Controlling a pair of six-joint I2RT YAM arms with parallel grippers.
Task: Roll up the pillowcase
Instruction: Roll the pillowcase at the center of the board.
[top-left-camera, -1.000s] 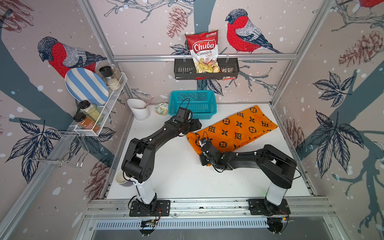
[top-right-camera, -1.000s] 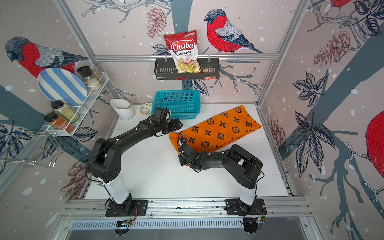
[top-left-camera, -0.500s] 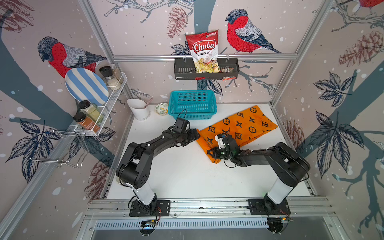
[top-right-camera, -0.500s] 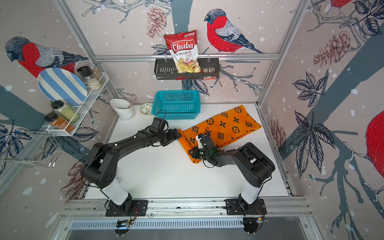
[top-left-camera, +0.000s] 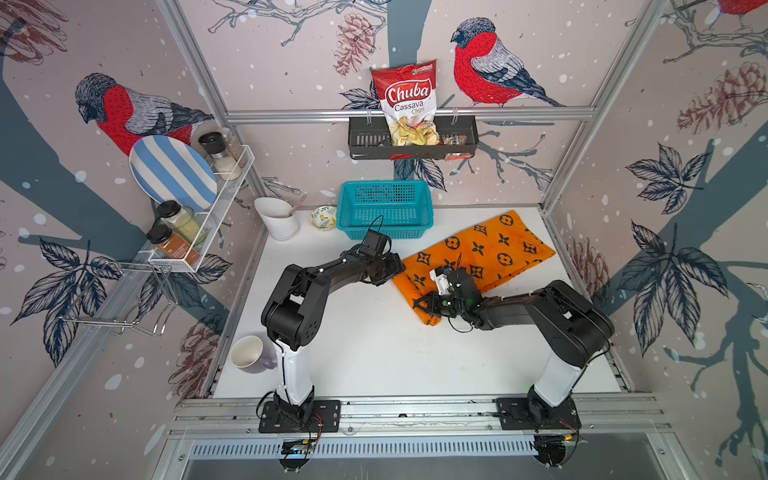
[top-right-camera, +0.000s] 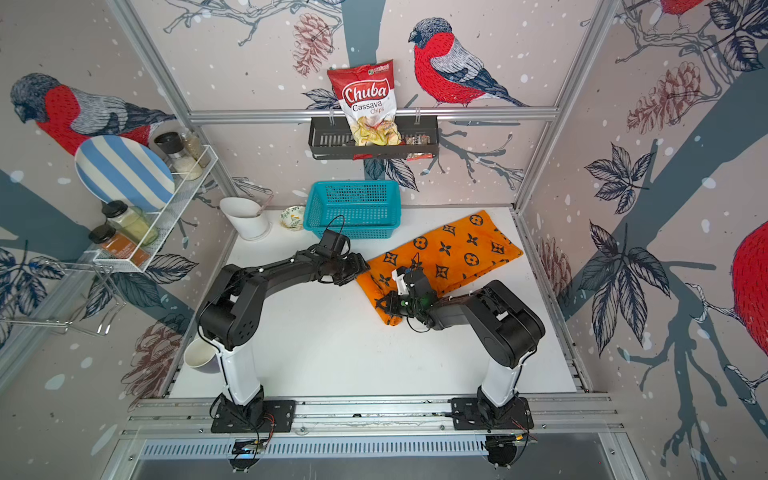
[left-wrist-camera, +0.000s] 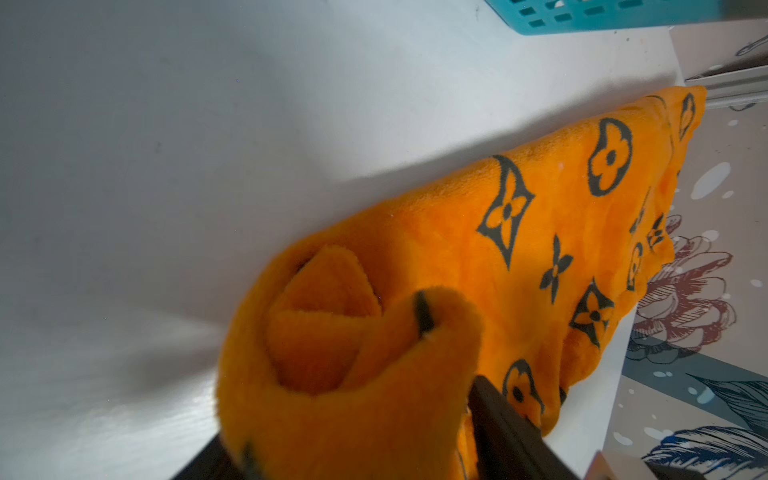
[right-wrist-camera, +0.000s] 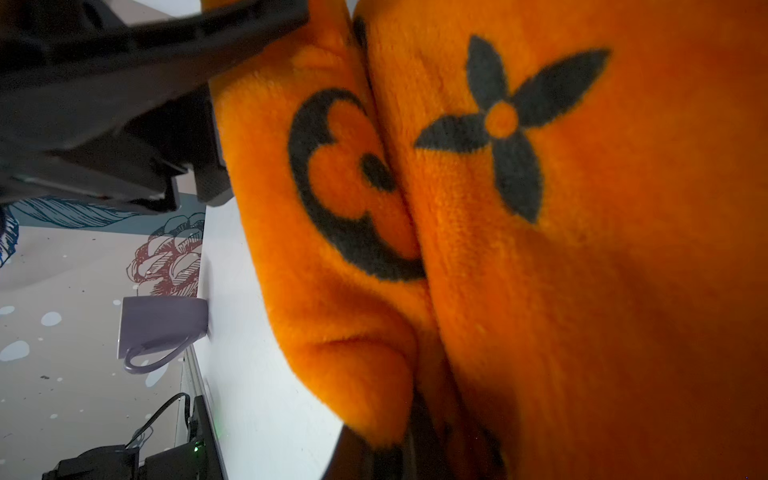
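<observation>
The left tool (top-left-camera: 397, 269) straddles the rolled end of the pillowcase (top-left-camera: 494, 253), which lies at its 3 o'clock. Cloth fills its gap in the left wrist view, but I cannot tell whether it squeezes. The right tool (top-left-camera: 427, 306), pressed together, pinches a fold at the roll's 6 o'clock end. The flat part stretches toward 2 o'clock across the surface (top-left-camera: 374, 357).

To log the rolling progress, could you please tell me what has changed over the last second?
The right gripper, shut on the pillowcase, rolled its left end over rightward, shortening the cloth. The left gripper came down in front of the teal basket onto the roll's far end, which it now straddles. The pillowcase's right end and the basket stayed put.
</observation>
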